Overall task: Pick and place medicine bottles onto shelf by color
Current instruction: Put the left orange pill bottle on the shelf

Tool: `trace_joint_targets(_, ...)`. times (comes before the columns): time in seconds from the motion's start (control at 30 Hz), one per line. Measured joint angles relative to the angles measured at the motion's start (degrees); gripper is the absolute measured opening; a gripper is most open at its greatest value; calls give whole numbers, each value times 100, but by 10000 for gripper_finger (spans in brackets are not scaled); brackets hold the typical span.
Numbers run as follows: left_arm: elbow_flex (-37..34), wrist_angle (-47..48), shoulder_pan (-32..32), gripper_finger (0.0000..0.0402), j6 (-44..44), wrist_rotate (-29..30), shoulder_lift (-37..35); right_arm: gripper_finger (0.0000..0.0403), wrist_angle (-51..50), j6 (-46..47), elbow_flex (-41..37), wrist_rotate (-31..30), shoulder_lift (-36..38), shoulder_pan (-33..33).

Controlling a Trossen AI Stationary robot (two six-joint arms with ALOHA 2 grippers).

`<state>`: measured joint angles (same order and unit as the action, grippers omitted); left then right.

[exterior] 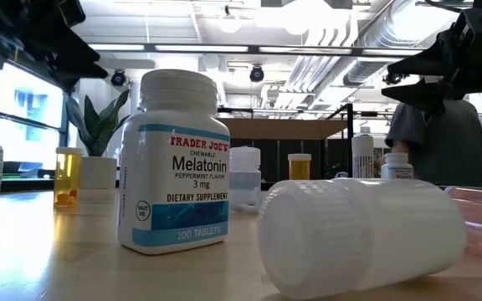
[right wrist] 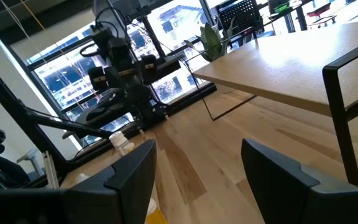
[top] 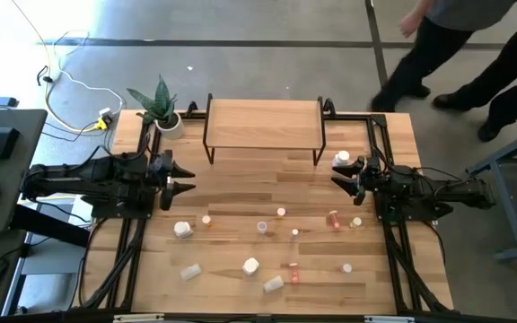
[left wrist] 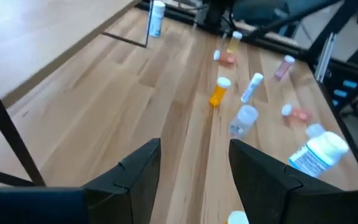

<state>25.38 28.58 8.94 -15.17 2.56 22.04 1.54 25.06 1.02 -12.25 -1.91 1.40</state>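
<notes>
A: What do you see on the grippers?
B: I've got the left gripper hanging over bare table left of the shelf, fingers apart, holding nothing. Right gripper sits by the shelf's right legs, fingers spread, empty too
A: Bottles?
B: Medicine bottles are scattered on the table in front of the shelf, one white bottle just beside the right gripper; shelf top bare

"Trader Joe's Melatonin" on bottle
</notes>
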Motion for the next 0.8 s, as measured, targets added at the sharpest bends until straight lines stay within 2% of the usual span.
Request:
trace_joint_targets(0.27, 685, 342, -370, 180, 27, 6, 862, 227, 0, 0, -1, 0, 0, 1)
trace_joint_targets(0.53, 1289, 826, -979, 180, -486, -16, 2000, 227, 1, 0, -1, 0, 2, 0)
trace_joint_targets(0.8, 1494, 984, -1471, 180, -835, 64, 2832, 227, 0, 0, 0, 0, 1, 1)
